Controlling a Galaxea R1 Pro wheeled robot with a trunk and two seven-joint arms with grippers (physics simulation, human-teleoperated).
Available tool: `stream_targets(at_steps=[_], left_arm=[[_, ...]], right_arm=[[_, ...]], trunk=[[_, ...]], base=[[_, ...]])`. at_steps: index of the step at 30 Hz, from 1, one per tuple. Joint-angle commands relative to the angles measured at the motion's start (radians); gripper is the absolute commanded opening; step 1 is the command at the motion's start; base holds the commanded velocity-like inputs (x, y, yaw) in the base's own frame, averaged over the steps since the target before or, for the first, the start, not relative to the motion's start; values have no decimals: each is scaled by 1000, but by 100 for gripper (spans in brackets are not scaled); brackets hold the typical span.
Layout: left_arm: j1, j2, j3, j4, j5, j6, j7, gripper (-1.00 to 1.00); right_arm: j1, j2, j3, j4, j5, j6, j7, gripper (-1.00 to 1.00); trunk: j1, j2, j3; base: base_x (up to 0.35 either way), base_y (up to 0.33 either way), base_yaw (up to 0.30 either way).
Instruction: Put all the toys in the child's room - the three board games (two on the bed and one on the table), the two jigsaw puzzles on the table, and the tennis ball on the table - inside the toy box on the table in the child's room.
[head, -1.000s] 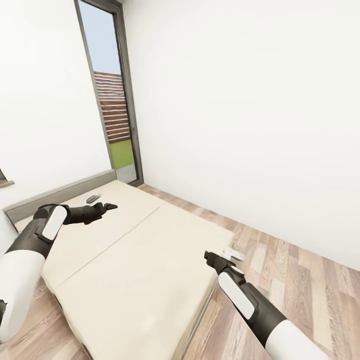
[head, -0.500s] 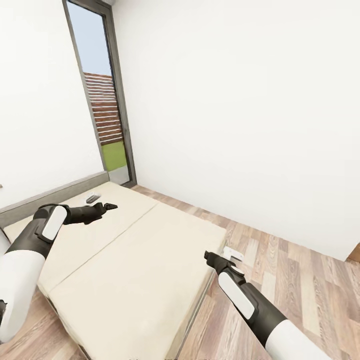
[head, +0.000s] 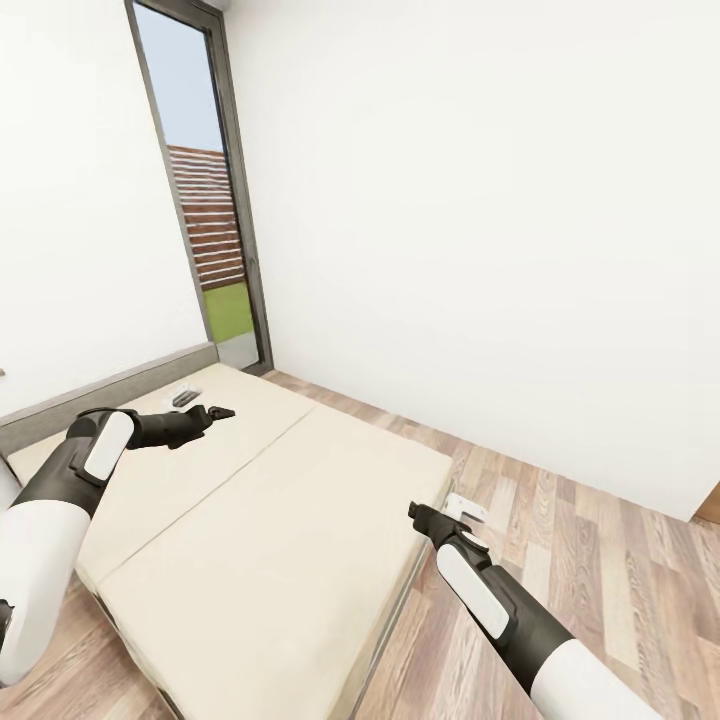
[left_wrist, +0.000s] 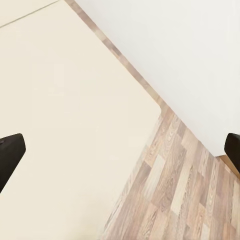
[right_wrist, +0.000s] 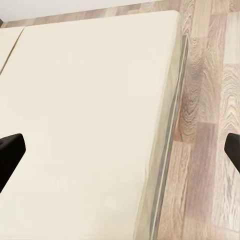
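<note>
Both the left gripper (head: 222, 411) and right gripper (head: 413, 512) were held spread, empty, above the bed (head: 250, 520); no game box was seen to judge for handling.

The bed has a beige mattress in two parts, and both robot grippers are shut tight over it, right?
Not quite. The bed does have a beige two-part mattress, but the grippers are open: the left wrist view and right wrist view each show the dark fingertips far apart, holding nothing.
</note>
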Motion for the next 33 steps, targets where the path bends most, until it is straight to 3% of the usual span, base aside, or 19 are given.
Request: stream_targets(at_steps=[1, 11, 27, 33], left_arm=[[-1, 0, 3, 0, -7, 5, -7, 100], [-1, 0, 3, 0, -7, 5, -8, 100], [-1, 0, 3, 0, -7, 5, -8, 100], [0, 0, 3, 0, -7, 5, -8, 100]], right_arm=[[-1, -1, 3, -2, -3, 4, -7, 100], [-1, -1, 2, -1, -4, 4, -7, 100], [-1, -1, -2, 9, -5, 4, -7, 100], [-1, -1, -3, 12, -5, 4, -7, 100]], trunk=[[1, -2, -2], [1, -2, 0], [1, -2, 12], [1, -2, 17]], base=[[0, 0, 0], [0, 48, -58], [0, 255, -231], [-3, 93, -246]])
